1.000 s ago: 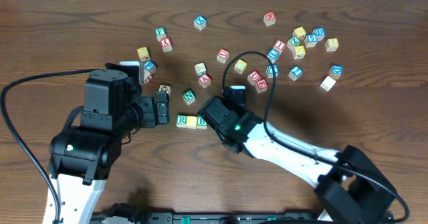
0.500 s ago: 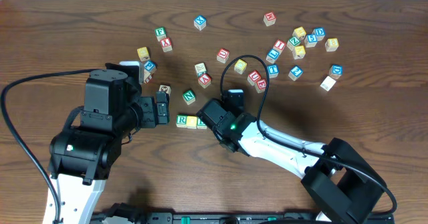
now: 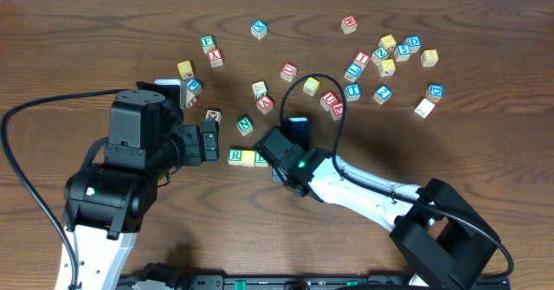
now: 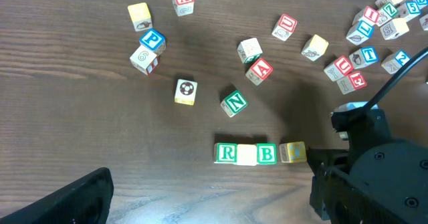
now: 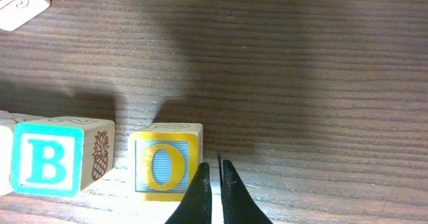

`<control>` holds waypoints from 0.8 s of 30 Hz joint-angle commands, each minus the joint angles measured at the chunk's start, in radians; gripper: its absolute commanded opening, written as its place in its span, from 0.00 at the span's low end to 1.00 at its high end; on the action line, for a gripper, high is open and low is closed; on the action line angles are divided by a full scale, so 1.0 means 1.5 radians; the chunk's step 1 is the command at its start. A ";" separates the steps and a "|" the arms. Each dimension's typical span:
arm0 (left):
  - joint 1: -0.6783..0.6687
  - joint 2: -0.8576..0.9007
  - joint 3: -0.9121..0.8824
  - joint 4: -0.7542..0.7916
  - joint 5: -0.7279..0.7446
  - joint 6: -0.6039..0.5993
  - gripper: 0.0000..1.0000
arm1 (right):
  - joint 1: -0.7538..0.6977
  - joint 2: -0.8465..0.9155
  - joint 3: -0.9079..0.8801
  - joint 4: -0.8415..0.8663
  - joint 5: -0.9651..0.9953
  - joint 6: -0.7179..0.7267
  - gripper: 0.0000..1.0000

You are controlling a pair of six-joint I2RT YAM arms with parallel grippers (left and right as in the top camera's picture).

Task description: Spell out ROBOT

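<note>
Row under inspection: four cubes stand in a line on the table (image 4: 80, 130). From the left wrist view they read R cube (image 4: 227, 153), a yellow cube (image 4: 247, 154) with a blank top, B cube (image 4: 267, 154), then O cube (image 4: 292, 152). The first three sit edge to edge. The right wrist view shows a narrow gap between B and O, with a pineapple picture on the B cube's side face.

T cube (image 4: 368, 54) lies well apart from the row, up among the scattered cubes, just beside a red U cube (image 4: 342, 65).

My right end effector (image 5: 214, 174) is closed, its fingers pressed together with nothing between them. The tips stand at the O cube's right edge, at its lower corner as that camera sees it; I cannot tell whether they touch it. From overhead my right wrist covers that end of the row.

My left end effector (image 3: 210, 141) is spread wide and empty, off the R end of the row and apart from it.

A green N cube (image 4: 235, 103) sits tilted above the row, near it but not touching.
</note>
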 commanded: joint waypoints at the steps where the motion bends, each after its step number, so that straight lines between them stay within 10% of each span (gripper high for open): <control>1: 0.002 -0.001 0.012 0.000 0.004 0.006 0.98 | 0.006 0.002 0.003 0.002 -0.006 -0.023 0.02; 24: 0.002 -0.001 0.012 0.000 0.004 0.006 0.98 | 0.006 0.004 0.003 0.037 -0.020 -0.040 0.05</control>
